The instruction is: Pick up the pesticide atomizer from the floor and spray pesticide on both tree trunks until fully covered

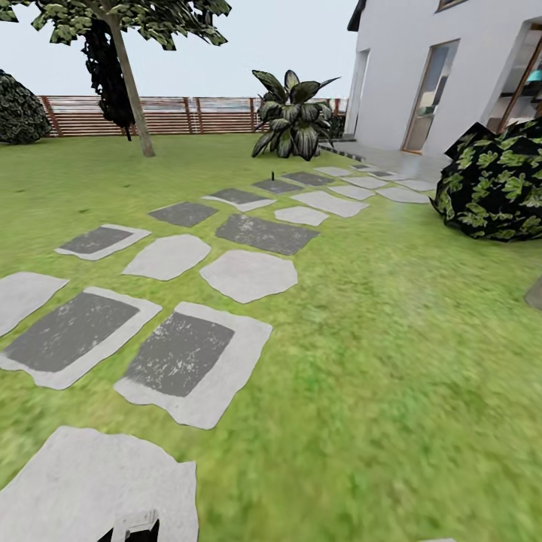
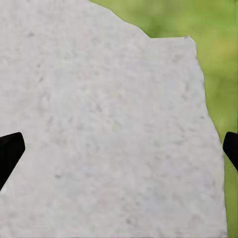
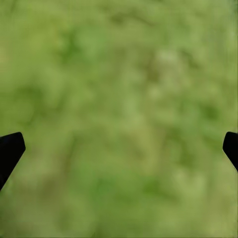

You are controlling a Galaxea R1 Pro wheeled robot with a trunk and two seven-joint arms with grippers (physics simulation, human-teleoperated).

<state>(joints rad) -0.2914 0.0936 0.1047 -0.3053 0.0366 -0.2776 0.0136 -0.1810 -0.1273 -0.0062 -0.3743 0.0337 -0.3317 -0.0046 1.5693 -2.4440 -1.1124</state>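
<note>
No writing or label can be read anywhere here.

At far left a round dark green bush [image 1: 19,109] sits against the reddish-brown horizontal-slat wooden fence [image 1: 162,114] that closes the back of the garden. Next to it stands one tall tree with jagged dark foliage [image 1: 113,19], its straight pale grey-brown trunk [image 1: 132,90] leaning slightly and rooted in the flat green grass lawn [image 1: 391,361]. Two trees are all I can count, this one and a narrow dark one just behind it.

A path of grey stepping stones [image 1: 248,275], more than a dozen, runs from the near left corner across the lawn toward the house. The left end effector [image 2: 119,148] hangs over one pale stone slab [image 2: 99,124]; its two black fingertips [image 2: 9,148] stand wide apart with nothing between them.

At the far end of the path a small dark upright object [image 1: 273,176] stands on the stones, too small to identify. Behind it grows one broad striped-leaf plant [image 1: 292,117].

The right end effector [image 3: 119,148] hangs over bare blurred grass, fingertips [image 3: 230,146] equally spread and holding nothing.

At right rises the white house with tall glass doors [image 1: 421,83], and before it one large leafy bush with yellow-green mottled leaves [image 1: 493,181].
</note>
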